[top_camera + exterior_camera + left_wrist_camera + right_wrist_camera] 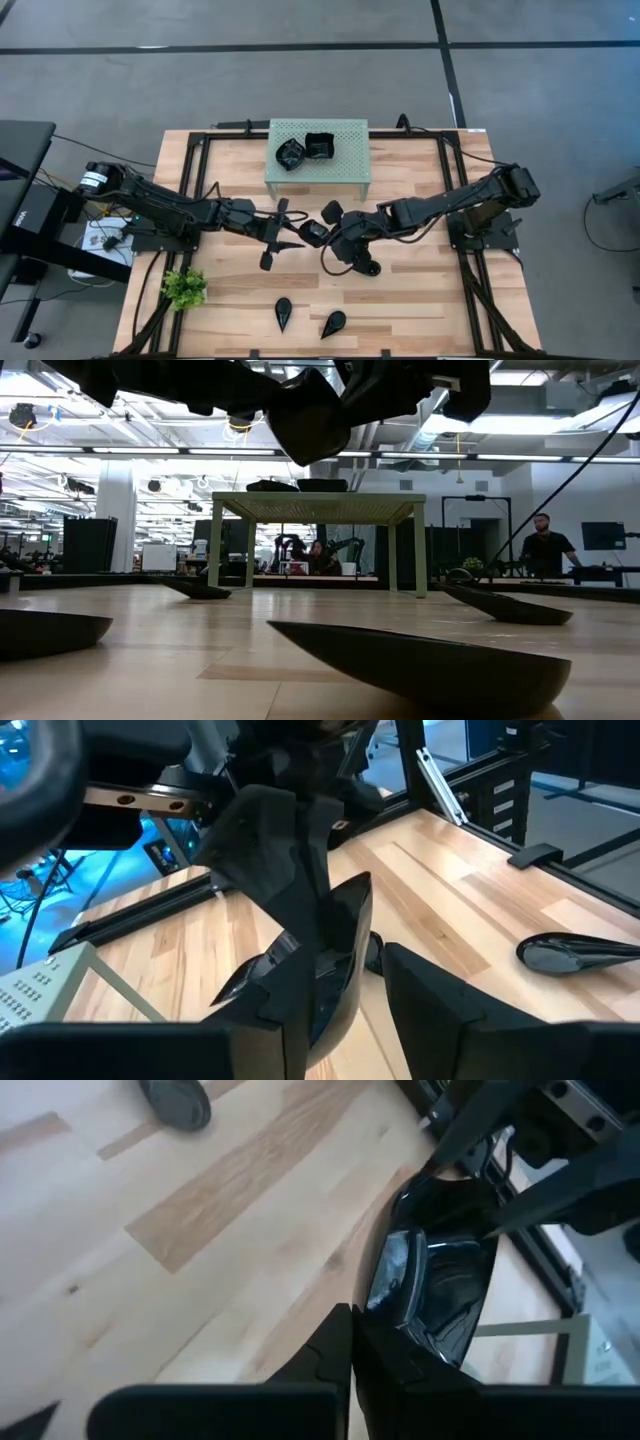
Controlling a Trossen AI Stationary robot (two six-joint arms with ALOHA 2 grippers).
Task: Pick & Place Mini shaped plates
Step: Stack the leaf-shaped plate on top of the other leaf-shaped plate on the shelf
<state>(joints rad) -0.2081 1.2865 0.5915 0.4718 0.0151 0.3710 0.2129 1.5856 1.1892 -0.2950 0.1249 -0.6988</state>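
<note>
A glossy black mini plate (315, 232) hangs in the air at mid-table between the two grippers. My right gripper (328, 234) is shut on it. My left gripper (292, 238) is open, and in the left wrist view its fingers (430, 1005) stand on either side of the plate (342, 955); I cannot tell whether one of them touches it. Two more plates (290, 153) lie on the mint-green rack (345, 165). Others rest on the table: one (332, 211) by the rack, a round one (372, 267), and two teardrops (283, 313) near the near edge. My right gripper pinches the plate at its rim (430, 1190) between the two fingers, with one pad (400, 1275) on the glossy inner face. It reaches in from the table's right, slanting down. The plate is lifted clear of the table and stands tilted on edge.
A small green plant (183, 288) stands at the near left. In the low view several plates lie close by (430, 660), with the rack (320, 505) behind. Black frame rails (455, 190) run along the table's sides. People stand in the room beyond.
</note>
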